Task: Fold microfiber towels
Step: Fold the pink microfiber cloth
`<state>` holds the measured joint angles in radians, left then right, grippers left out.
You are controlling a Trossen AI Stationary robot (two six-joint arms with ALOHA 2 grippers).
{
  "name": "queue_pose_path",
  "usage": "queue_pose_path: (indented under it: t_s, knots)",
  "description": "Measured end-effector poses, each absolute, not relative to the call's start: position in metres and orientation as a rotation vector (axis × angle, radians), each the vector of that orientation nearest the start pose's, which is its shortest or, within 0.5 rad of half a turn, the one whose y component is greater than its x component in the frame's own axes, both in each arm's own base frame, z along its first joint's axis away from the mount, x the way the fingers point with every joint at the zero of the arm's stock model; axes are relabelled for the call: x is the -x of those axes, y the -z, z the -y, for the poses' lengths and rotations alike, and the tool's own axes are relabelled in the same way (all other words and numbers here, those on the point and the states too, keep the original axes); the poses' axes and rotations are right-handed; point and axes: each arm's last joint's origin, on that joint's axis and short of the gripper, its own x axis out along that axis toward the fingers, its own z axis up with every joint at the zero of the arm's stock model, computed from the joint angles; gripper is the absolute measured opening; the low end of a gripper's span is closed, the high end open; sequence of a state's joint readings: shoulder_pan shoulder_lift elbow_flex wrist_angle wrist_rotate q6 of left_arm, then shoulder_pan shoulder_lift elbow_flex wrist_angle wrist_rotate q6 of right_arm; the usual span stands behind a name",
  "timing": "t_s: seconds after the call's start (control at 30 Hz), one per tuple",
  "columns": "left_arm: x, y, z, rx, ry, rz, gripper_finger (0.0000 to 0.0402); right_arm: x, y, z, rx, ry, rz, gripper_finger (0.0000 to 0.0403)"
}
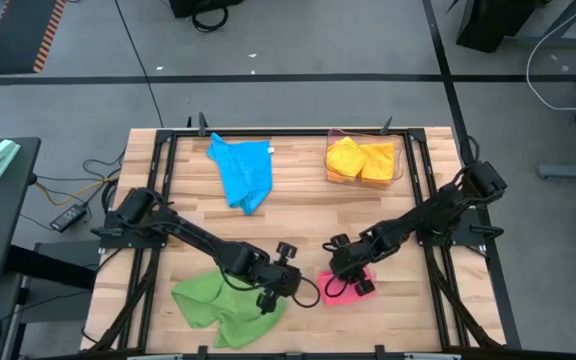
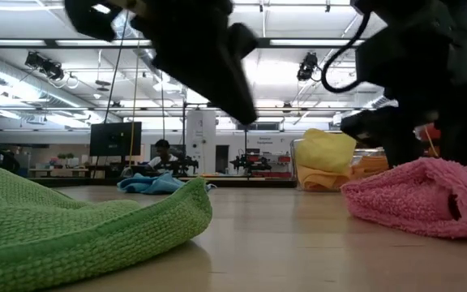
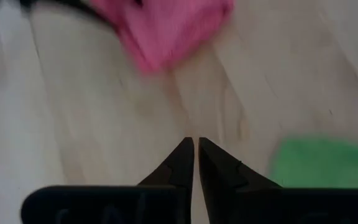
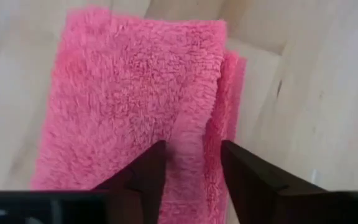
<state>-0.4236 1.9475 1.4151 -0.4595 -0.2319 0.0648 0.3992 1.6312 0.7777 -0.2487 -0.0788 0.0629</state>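
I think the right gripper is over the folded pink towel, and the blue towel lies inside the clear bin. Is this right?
Not quite. In the high view the clear bin holds yellow and orange towels; the blue towel lies on the bare table. The right gripper is indeed over the folded pink towel.

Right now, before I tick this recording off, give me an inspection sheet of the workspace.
Surface: wooden table inside a black frame, bare between the cloths.
Job's things: pink towel folded, near front; green towel crumpled at front left; blue towel crumpled at back; yellow towel and orange towel in the clear bin.
Clutter: nothing seen on the table.
Grippers: right gripper over the pink towel, fingers apart astride its folded edge; left gripper shut, empty, between green and pink.
Cables: on the floor left of the table.
Surroundings: a person seated at a far bench, ceiling lights.
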Motion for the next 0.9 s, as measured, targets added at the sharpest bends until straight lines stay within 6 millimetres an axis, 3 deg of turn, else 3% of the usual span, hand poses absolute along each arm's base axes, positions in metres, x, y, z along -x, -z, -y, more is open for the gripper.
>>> queue_pose_path:
  t_s: [0.27, 0.43, 0.63, 0.9]
  knots:
    - [-0.396, -0.179, 0.170, -0.654, 0.331, -0.796, 0.0062, -0.258, -0.165, -0.112, 0.062, -0.383, -1.050, 0.0188]
    - [-0.404, -0.167, 0.162, -0.677, 0.318, -0.804, 0.0103, -0.249, -0.187, -0.113, 0.045, -0.350, -0.969, 0.0188]
    - [-0.416, -0.154, 0.152, -0.646, 0.318, -0.780, 0.0139, -0.242, -0.189, -0.126, 0.054, -0.351, -0.960, 0.0188]
    - [-0.428, -0.145, 0.151, -0.602, 0.344, -0.706, 0.0160, -0.229, -0.183, -0.129, 0.017, -0.233, -1.068, 0.0188]
